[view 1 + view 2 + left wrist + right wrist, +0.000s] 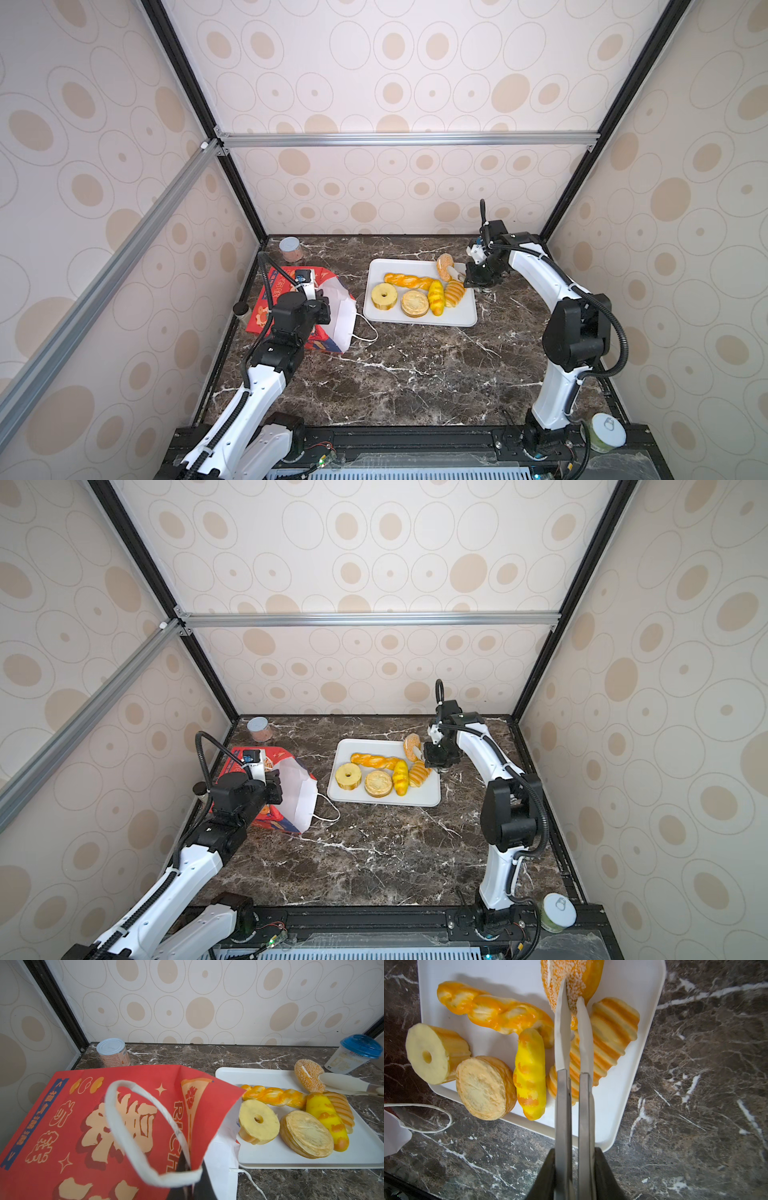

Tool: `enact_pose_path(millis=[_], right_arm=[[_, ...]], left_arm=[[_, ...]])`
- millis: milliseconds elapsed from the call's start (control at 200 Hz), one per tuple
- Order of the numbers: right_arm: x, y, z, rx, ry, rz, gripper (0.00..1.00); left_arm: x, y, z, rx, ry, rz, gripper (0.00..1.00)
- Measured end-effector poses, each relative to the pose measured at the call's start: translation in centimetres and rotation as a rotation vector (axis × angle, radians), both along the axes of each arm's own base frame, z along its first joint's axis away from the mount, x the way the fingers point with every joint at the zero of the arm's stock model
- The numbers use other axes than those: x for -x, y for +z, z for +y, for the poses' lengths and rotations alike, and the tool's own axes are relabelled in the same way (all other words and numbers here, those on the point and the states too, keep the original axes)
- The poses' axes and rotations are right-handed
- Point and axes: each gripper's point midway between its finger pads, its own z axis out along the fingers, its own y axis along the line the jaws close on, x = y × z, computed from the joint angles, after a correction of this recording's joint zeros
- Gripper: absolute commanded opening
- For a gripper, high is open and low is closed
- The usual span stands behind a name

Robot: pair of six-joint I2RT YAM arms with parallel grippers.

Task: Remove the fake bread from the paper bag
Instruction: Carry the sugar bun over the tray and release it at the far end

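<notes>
In both top views the paper bag [340,324] lies on its side by the left edge of the table [395,374], long axis across, white mouth toward the tray [415,322]. The left gripper [326,309] is closed on its upper rim. The six fake bread [415,302] pieces fill the tray, and open marble lies in front. In the left wrist view the braid [274,1096] runs along the tray's far side. In the right wrist view the right gripper [576,1167] clamps the tongs [562,1043], tips nearly together at the speckled bun [575,980].
</notes>
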Motion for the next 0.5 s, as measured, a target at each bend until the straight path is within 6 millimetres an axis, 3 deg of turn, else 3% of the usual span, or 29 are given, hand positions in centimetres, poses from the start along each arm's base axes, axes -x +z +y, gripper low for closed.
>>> enact_pose_path(millis=[65, 325, 500], right_arm=[[-0.1, -0.3, 0.1, -0.003, 0.006, 0.008, 0.01], [-0.2, -0.8, 0.4, -0.012, 0.012, 0.024, 0.37], [0.5, -1.1, 0.3, -0.008, 0.007, 0.043, 0.42]], left_arm=[[0.0, 0.1, 0.0, 0.001, -0.001, -0.003, 0.0], [0.0, 0.1, -0.2, 0.006, -0.011, -0.003, 0.0], [0.0, 0.2, -0.4, 0.011, -0.022, -0.008, 0.0]])
